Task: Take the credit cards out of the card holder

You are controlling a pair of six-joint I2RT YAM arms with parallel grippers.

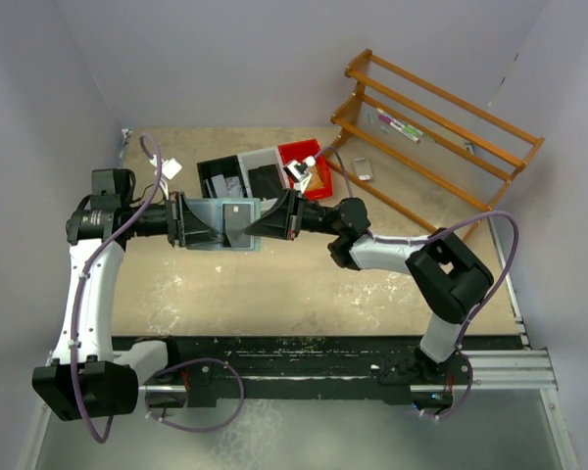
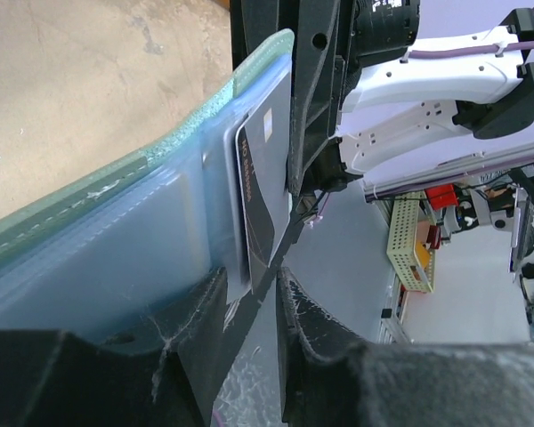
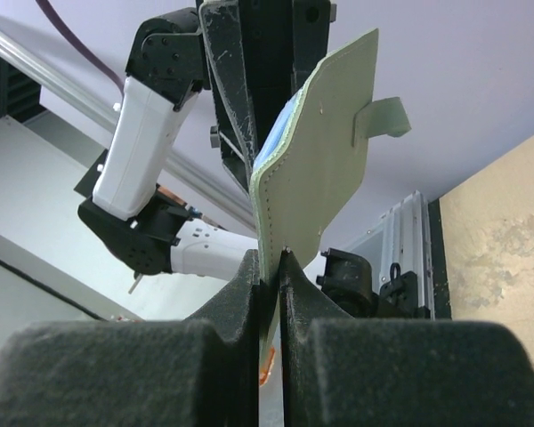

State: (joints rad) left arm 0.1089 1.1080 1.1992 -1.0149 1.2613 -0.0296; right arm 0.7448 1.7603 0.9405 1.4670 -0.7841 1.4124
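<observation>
Left pincer (image 2: 249, 298): part open at the card holder (image 3: 316, 151), by its clear pages.
Right pincer (image 3: 269, 267): clamped on its cover edge, opposite.
Credit card (image 2: 256, 191): pocketed just beyond the left fingertips.
Doing it well: I'd pin one side and draw the card straight along its pocket.

White arm links (image 1: 83, 284), black joints (image 1: 451, 274), purple cables (image 1: 495, 214)

A tan, mottled tabletop (image 1: 274, 294) carries everything. At its 12 o'clock edge three open plastic bins sit side by side, touching: a black one (image 1: 219, 162), a pale grey one (image 1: 260, 154) and a red one (image 1: 299, 147). At 1 o'clock a small flat silver device (image 1: 363, 170) lies alone. An orange-brown wooden slatted rack (image 1: 436, 127) stands from 1 to 3 o'clock.
</observation>
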